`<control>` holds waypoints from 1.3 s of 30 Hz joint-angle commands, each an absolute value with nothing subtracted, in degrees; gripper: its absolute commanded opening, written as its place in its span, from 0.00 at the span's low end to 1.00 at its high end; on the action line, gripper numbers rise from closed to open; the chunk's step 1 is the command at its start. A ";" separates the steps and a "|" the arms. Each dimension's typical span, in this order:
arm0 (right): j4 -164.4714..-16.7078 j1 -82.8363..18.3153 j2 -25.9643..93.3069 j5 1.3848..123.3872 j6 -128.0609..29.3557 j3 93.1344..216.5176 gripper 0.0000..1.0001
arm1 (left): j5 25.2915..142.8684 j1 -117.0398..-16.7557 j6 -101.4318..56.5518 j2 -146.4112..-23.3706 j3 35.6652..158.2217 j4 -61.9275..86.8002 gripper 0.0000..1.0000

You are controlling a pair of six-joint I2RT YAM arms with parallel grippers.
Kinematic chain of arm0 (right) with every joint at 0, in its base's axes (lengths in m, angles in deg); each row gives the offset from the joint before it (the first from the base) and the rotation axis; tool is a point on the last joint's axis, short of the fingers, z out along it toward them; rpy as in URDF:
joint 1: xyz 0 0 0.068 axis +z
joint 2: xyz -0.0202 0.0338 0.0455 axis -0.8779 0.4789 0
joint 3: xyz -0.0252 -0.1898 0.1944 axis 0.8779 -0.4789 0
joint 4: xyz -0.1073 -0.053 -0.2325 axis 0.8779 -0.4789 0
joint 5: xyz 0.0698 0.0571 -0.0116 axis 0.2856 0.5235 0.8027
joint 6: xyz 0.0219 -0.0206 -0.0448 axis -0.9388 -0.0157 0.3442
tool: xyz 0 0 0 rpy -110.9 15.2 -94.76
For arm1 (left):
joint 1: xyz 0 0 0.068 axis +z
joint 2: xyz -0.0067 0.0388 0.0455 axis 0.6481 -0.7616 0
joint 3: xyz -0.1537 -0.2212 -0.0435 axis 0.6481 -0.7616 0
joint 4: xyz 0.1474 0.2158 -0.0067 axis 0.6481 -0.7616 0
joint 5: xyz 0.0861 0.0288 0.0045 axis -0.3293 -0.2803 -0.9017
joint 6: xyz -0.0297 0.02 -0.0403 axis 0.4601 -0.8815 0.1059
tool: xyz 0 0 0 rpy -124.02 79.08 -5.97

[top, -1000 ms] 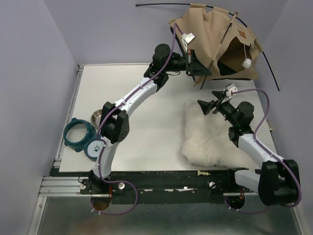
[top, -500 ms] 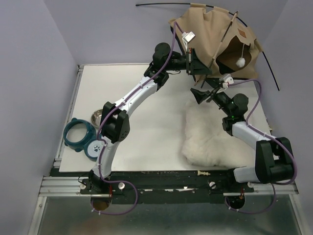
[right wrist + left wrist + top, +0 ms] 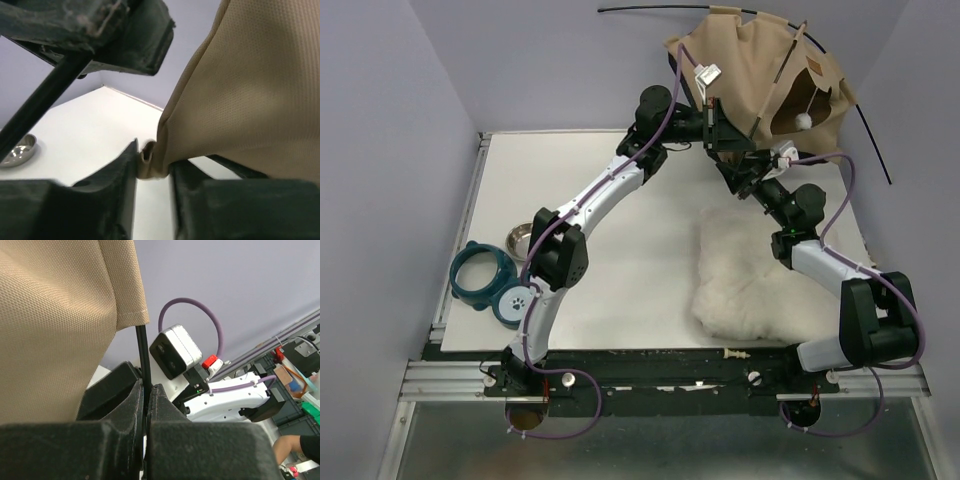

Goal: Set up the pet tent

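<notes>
The pet tent (image 3: 750, 65) is a slumped tan fabric shape at the table's far right, with thin black poles sticking out and a white pom-pom (image 3: 803, 121) in its opening. My left gripper (image 3: 720, 128) is at its front left edge, shut on a black pole (image 3: 144, 355) that comes out below the fabric hem (image 3: 55, 315). My right gripper (image 3: 738, 172) is just below it. In the right wrist view its fingers (image 3: 120, 170) pinch the fabric's lower corner sleeve (image 3: 152, 160) from both sides. The pole (image 3: 45, 107) and the left gripper show above.
A white fluffy cushion (image 3: 760, 285) lies under the right arm. A teal ring holder (image 3: 480, 272), a silver bowl (image 3: 517, 240) and a blue paw-print bowl (image 3: 515, 303) sit at the table's left edge. Loose pole ends (image 3: 875, 140) reach past the tent toward the walls.
My right gripper moved up and left from over the cushion to the tent's lower edge and closed on the fabric corner. The pom-pom swung left. The left gripper held the pole.
</notes>
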State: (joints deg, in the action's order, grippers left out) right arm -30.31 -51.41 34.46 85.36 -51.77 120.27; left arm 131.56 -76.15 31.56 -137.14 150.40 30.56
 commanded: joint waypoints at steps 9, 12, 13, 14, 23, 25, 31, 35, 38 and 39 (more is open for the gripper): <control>-28.64 -51.02 28.80 93.93 -50.80 114.62 0.01 | 123.63 -75.29 23.47 -140.35 154.76 29.40 0.00; -30.13 -51.02 26.78 96.31 -51.41 113.65 0.01 | 123.10 -75.12 21.45 -141.06 154.85 29.23 0.00; -30.75 -51.02 26.25 96.93 -51.50 113.47 0.01 | 123.10 -75.03 21.09 -141.23 154.77 29.23 0.00; -31.63 -51.02 25.63 97.80 -51.68 113.56 0.01 | 123.54 -74.94 21.00 -141.41 154.68 29.40 0.00; -41.03 -54.61 23.87 86.57 -58.25 115.31 0.49 | 126.53 -74.85 23.11 -138.33 147.91 34.85 0.00; -42.70 -55.67 24.48 85.86 -60.72 116.19 0.59 | 126.71 -74.85 23.20 -138.42 148.00 34.68 0.00; -46.39 -56.90 24.23 83.58 -64.68 118.74 0.76 | 126.88 -74.85 23.46 -139.04 149.23 34.33 0.00; -52.44 -58.04 20.55 83.40 -62.50 119.71 0.77 | 127.23 -74.85 23.72 -139.30 149.93 34.15 0.00; -58.41 -61.03 15.54 90.75 -55.05 119.62 0.77 | 127.58 -74.76 23.81 -139.21 150.02 34.33 0.00; -61.14 -62.86 13.78 93.91 -52.67 120.06 0.77 | 127.67 -74.76 23.99 -139.21 149.93 34.50 0.00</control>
State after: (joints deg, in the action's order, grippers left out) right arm -51.93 -58.78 20.16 86.16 -60.58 117.78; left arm 131.37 -75.71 24.74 -139.30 148.12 32.51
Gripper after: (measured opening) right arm 0.763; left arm 0.057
